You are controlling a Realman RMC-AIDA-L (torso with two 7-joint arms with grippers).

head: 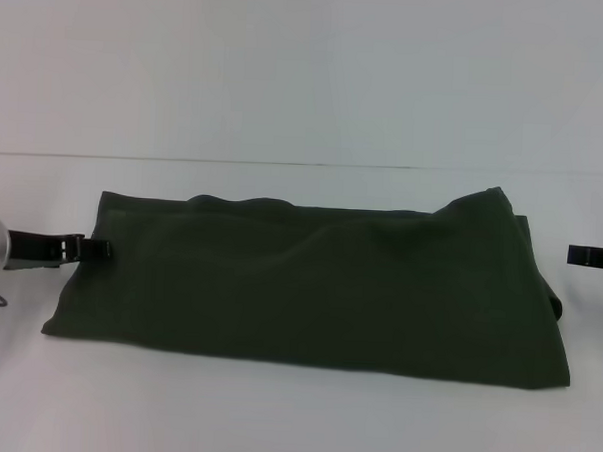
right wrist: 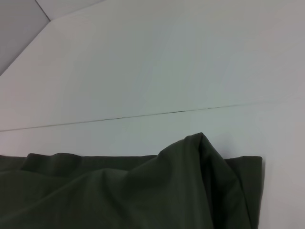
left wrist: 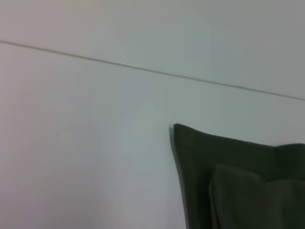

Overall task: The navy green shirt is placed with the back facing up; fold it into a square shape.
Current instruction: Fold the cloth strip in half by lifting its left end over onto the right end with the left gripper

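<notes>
The navy green shirt (head: 309,286) lies on the white table as a long flat band, folded lengthwise, with only plain fabric showing. Its far right corner bulges up in a small peak (right wrist: 200,143). My left gripper (head: 102,247) reaches in low from the left, its tip at the shirt's left edge. My right gripper (head: 578,255) shows at the right border, a little apart from the shirt's right end. The left wrist view shows a far corner of the shirt (left wrist: 228,176) with a second layer folded on top.
The white table (head: 293,416) runs all round the shirt. A thin seam line (head: 304,165) crosses it behind the shirt. A grey wall or panel shows at a corner of the right wrist view (right wrist: 19,24).
</notes>
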